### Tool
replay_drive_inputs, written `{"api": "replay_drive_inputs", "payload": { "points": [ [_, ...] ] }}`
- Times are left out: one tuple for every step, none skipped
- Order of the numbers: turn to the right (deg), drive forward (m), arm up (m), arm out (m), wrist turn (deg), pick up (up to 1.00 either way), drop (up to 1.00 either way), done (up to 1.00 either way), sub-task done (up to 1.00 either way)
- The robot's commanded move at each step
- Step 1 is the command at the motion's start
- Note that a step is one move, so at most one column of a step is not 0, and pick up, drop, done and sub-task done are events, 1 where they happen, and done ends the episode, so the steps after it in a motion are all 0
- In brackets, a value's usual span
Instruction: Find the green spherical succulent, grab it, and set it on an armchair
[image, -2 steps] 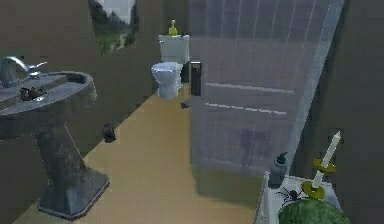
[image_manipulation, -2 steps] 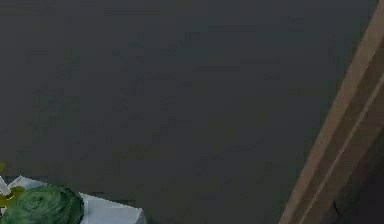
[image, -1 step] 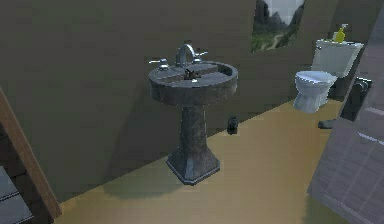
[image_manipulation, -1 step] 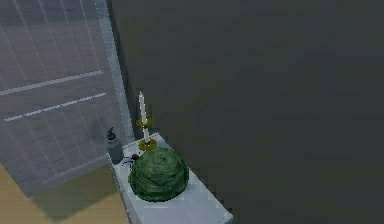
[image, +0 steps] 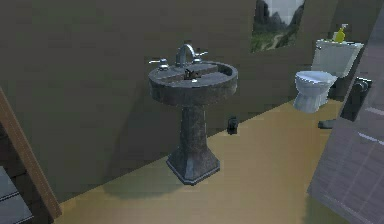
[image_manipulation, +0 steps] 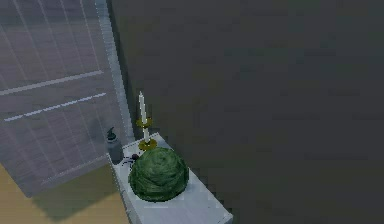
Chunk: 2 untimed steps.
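Dull olive-grey walls and a tan floor (image: 260, 165) make up the room in the forward view. A dark stone pedestal sink (image: 193, 88) stands against the wall, with a metal faucet (image: 186, 52) on its rim. Farther along hangs a landscape picture (image: 276, 24), its upper part cut off by the top edge. Below it stands a white toilet (image: 316, 84); a small yellow-green thing (image: 340, 34) sits on the tank, too small to identify. A little dark object (image: 233, 125) lies at the foot of the wall between sink and toilet, and a dark upright shape (image: 357, 98) at the right edge is hard to make out. A pale panelled door (image: 352, 180) closes the lower right corner.

In the arm side view, a grey panelled door stands next to a dark plain wall. The green spherical succulent (image_manipulation: 158, 176) rests on a white tabletop (image_manipulation: 203, 205), which the bottom edge cuts off. Just behind the plant stands a white candle (image_manipulation: 142, 108) in a gold holder. A small dark object (image_manipulation: 113, 142) beside it stays unclear.

The hand's state cannot be told.
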Motion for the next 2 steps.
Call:
{"api": "replay_drive_inputs", "payload": {
  "points": [
    [0.0,0.00,0.32,0.00,0.0,0.00,0.00,0.00,0.00],
    [0.0,0.00,0.00,0.20,0.0,0.00,0.00,0.00,0.00]
  ]
}}
